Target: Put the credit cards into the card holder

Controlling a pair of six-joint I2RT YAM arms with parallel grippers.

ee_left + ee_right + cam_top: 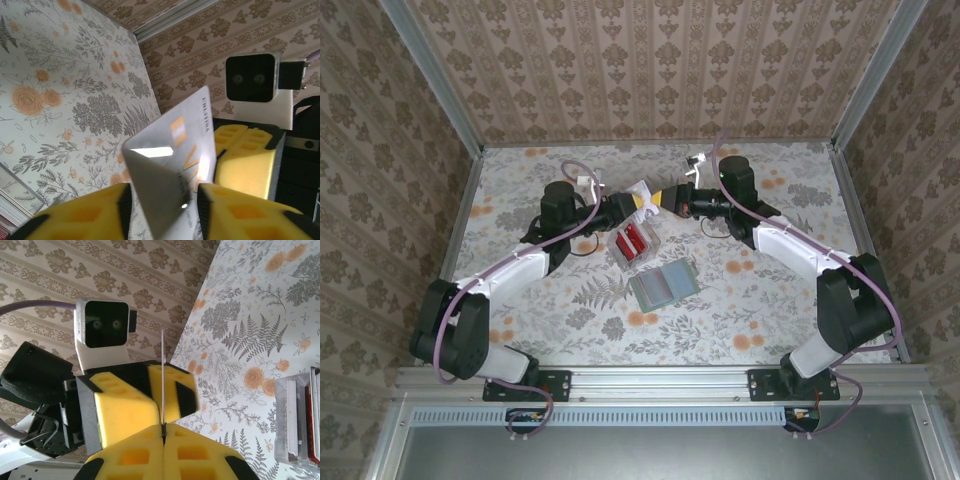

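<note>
A pale card [175, 165] marked with orange is held tilted at the lower centre of the frame, between the left gripper's [162, 212] yellow fingers [85, 215]. Its right edge is met by the right gripper [222, 144] at the right. The floral table [60, 75] is seen at upper left.

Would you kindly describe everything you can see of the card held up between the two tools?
The card is a thin, stiff rectangle with a pale glossy face, an orange mark, small print along one edge and glare. It hangs above the table, pinched by the right tool and passing between the left tool's fingers; their grip is unclear.
</note>
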